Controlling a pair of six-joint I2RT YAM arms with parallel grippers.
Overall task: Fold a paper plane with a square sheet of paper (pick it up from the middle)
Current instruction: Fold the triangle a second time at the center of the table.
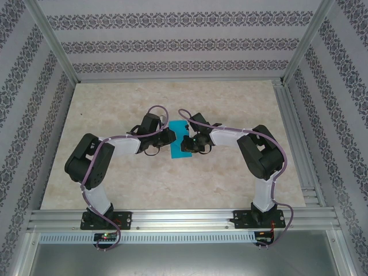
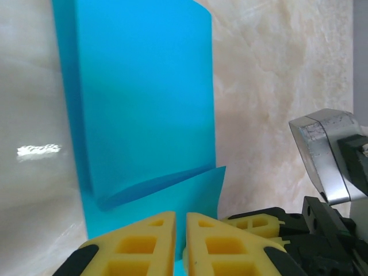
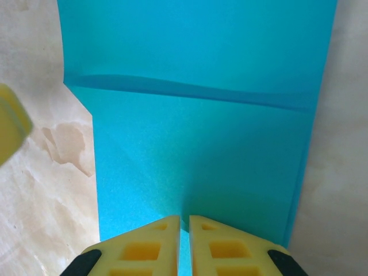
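The teal square sheet of paper (image 1: 177, 150) lies folded into a narrow strip in the middle of the table, between my two grippers. My left gripper (image 1: 168, 140) meets it from the left. In the left wrist view the left gripper (image 2: 181, 215) has its yellow fingers shut on the edge of the sheet (image 2: 144, 98), where a loose flap curls up. My right gripper (image 1: 186, 144) meets the sheet from the right. In the right wrist view the right gripper (image 3: 184, 218) is shut on the near edge of the sheet (image 3: 195, 144), and a crease runs across the paper.
The marble-patterned tabletop (image 1: 115, 167) spreads around the paper. Aluminium frame rails (image 1: 293, 138) border it on the right and at the front. The right gripper's fingers (image 2: 256, 221) sit close beside my left fingers. A left fingertip (image 3: 8, 123) shows at the right wrist view's edge.
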